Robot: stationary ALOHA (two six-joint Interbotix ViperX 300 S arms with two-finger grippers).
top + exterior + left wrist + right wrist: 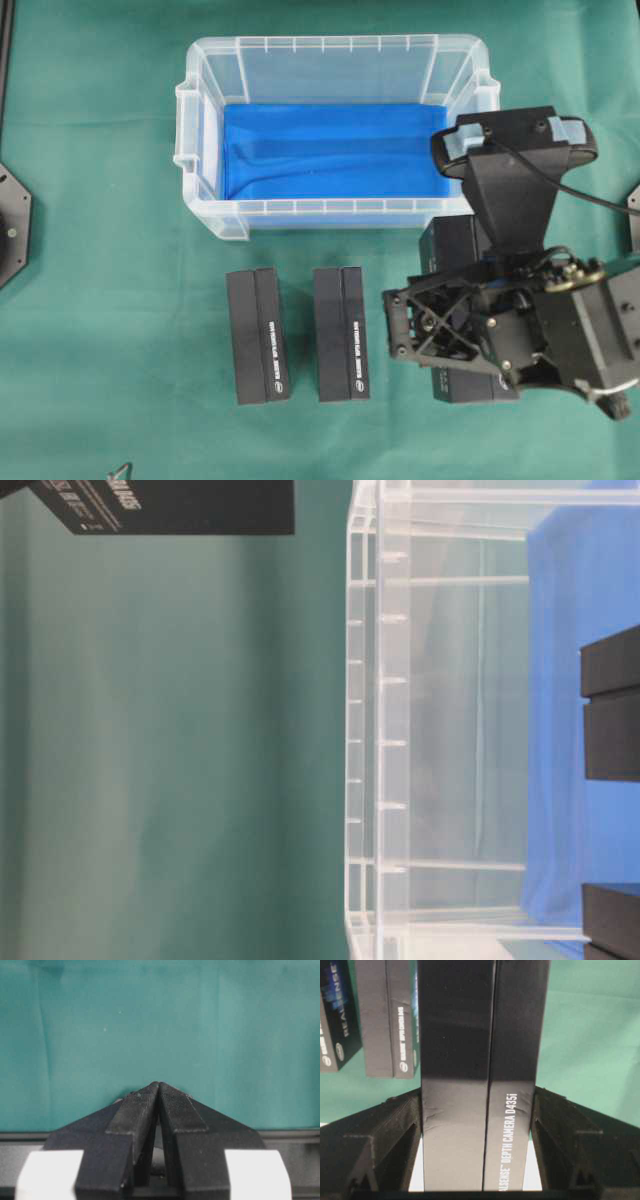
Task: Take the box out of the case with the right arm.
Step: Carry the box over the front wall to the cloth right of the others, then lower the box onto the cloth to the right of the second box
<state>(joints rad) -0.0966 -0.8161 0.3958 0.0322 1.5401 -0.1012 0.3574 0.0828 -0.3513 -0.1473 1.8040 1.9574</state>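
The case (335,135) is a large clear plastic tub with a rimmed edge and side handles, standing upright and open on the green worktop (100,250), its bottom lined with a bright blue sheet (330,150) that lies bare in the overhead view. The box (480,1075) is a long black carton printed with white lettering reading "DEPTH CAMERA D435i"; it lies outside the case, just in front of the case's right front corner, clamped between the two fingers (385,1145) of the right arm's gripper (420,325), which press against its long sides. The right arm (520,200) is mostly black and reaches over the case's right end.
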